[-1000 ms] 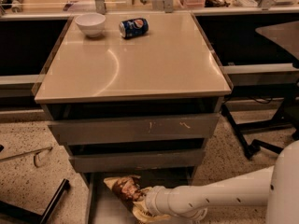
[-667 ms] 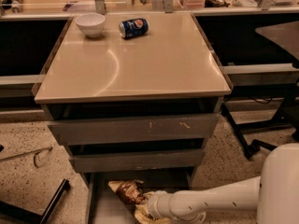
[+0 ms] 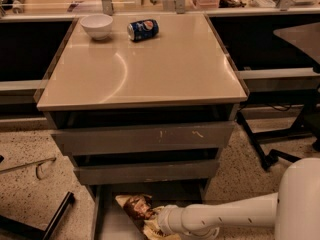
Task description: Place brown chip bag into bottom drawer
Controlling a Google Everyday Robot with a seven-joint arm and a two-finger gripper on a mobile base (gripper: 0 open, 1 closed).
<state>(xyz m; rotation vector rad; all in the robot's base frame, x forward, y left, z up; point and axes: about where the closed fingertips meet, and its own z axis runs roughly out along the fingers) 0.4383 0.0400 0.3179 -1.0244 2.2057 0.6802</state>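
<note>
The brown chip bag [image 3: 136, 207], crinkled dark brown with pale yellow ends, lies over the open bottom drawer [image 3: 111, 226], a shallow grey tray pulled out under the cabinet. My gripper [image 3: 151, 225] is at the end of the white arm [image 3: 225, 217], which reaches in from the lower right. It sits right at the bag's near end, low over the drawer floor. The arm's wrist and the bag hide most of the gripper. The frame's bottom edge cuts off the drawer's front.
The two upper drawers [image 3: 145, 138] stand slightly pulled out above the bag. A blue soda can [image 3: 143, 29] and a white bowl [image 3: 97, 25] sit at the back of the tan cabinet top [image 3: 150, 69]. Chair legs [image 3: 272, 149] stand to the right and a dark bar [image 3: 55, 219] lies on the floor to the left.
The arm and the bag have sunk a little lower into the drawer. The arm's elbow has come further into view at the lower right.
</note>
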